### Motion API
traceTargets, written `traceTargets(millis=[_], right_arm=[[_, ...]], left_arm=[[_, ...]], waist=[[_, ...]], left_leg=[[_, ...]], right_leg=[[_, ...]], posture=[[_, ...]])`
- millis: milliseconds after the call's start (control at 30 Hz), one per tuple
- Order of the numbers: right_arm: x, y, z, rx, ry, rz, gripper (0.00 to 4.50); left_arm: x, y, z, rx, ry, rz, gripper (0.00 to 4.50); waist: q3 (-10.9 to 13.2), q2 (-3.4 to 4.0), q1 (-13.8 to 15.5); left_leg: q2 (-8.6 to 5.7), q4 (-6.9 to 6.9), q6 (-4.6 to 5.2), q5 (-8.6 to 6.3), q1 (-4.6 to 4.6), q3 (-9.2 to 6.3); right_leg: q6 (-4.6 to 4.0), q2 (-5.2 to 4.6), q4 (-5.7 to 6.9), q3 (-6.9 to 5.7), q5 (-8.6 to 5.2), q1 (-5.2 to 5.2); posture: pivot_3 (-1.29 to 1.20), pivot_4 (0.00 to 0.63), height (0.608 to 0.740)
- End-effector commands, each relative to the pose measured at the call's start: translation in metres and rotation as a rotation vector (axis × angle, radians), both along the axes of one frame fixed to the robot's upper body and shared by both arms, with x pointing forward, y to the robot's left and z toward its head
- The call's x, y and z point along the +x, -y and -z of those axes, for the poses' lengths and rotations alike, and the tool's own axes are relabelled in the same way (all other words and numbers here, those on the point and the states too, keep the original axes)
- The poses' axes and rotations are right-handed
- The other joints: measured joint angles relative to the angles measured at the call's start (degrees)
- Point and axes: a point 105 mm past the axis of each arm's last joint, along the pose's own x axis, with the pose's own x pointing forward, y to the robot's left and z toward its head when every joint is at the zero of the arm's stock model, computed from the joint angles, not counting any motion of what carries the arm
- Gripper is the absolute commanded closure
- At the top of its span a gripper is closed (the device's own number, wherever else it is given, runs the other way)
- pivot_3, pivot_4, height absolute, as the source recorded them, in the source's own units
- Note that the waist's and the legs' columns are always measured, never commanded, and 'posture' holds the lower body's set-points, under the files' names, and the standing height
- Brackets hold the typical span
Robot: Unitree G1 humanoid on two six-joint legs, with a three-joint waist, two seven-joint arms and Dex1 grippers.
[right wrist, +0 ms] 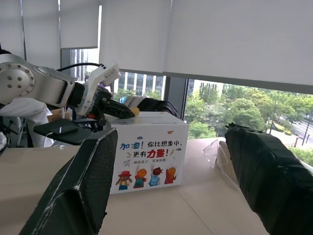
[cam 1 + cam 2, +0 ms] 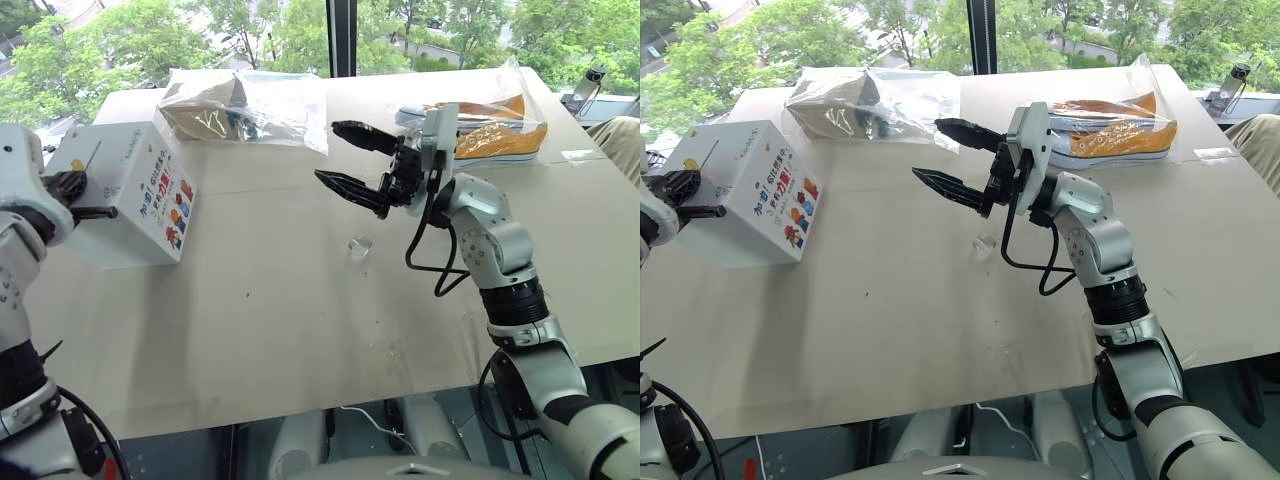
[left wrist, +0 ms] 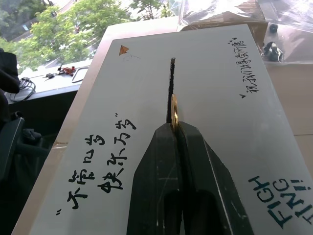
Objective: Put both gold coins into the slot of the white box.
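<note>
On the table [image 2: 300, 330], left end effector [image 3: 175, 128] pinches a gold coin [image 3: 174, 108] over the white box's [image 2: 130, 200] slot [image 3: 171, 78]; right end effector [image 2: 345, 160] spread mid-frame.

Head views overlook the table [image 2: 300, 330]; both wrist views face the white box [image 1: 146, 152].

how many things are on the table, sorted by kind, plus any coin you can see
white box: 1
clear bag with shoes: 1
clear bag with other things: 1
small clear plastic piece: 1
gold coin, pinched in the left hand at the slot: 1
total: 5
</note>
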Motion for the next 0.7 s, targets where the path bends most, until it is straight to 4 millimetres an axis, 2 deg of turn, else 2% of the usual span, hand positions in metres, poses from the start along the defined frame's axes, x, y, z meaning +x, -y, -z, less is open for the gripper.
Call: traceTargets(millis=[33,700], right_arm=[[-0.003,0.003,-0.009,0.025,0.046,0.004,0.73],[-0.001,0.004,-0.010,0.019,0.056,0.007,0.73]], left_arm=[[-0.001,-0.013,0.015,-0.023,-0.037,-0.074,4.50],[0.004,-0.008,0.028,-0.050,-0.071,-0.026,4.50]], waist=[[-0.01,0.01,0.01],[-0.03,0.05,-0.08]], left_leg=[[0.00,0.00,0.00,0.00,0.00,0.00],[0.00,0.01,0.00,0.00,0.03,0.01]], right_leg=[[0.00,0.00,0.00,0.00,0.00,0.00],[-0.01,0.00,0.03,0.02,0.01,0.01]], posture=[[0.00,0.150,0.740],[0.00,0.150,0.740]])
